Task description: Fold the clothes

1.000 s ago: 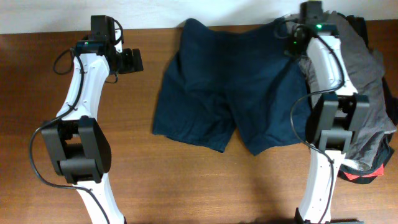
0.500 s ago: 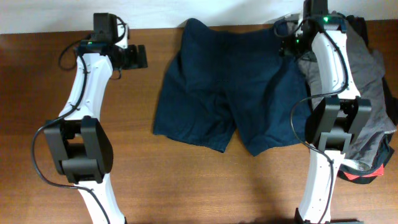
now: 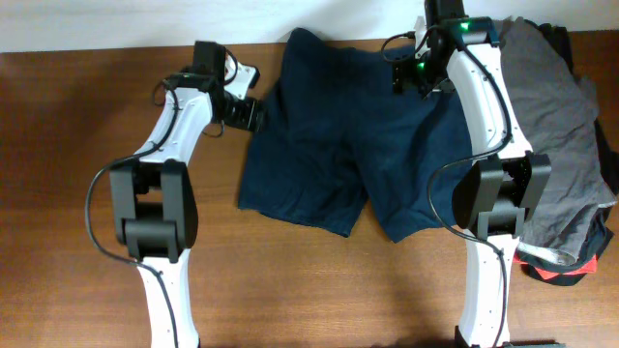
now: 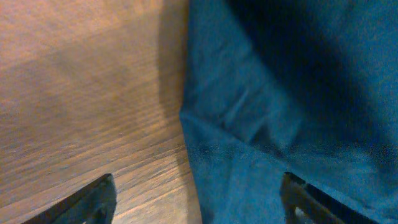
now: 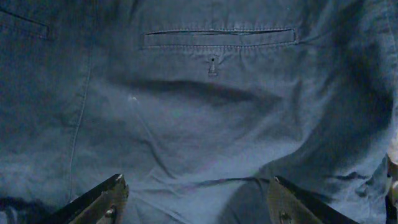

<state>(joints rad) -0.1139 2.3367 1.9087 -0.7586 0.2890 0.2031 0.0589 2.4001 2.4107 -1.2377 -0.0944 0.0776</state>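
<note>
The clothes, dark navy shorts (image 3: 329,135), lie spread flat on the wooden table (image 3: 77,145), waistband at the far edge and both legs pointing toward me. My left gripper (image 3: 251,113) is at the shorts' left side edge. In the left wrist view it (image 4: 196,202) is open and straddles that edge (image 4: 249,124), one finger over wood and the other over fabric. My right gripper (image 3: 408,77) hovers over the upper right of the shorts. Its wrist view shows it (image 5: 196,199) open above wrinkled fabric, just below the back pocket slit (image 5: 217,38). Neither gripper holds anything.
A grey garment (image 3: 566,116) lies heaped along the right side of the table, partly under the right arm. A red-and-black item (image 3: 561,273) pokes out at its near end. The white wall runs along the table's far edge.
The left arm has swung right from the far left of the table to the shorts' left edge. The right gripper has moved left, further over the shorts, and its jaws now stand apart.
</note>
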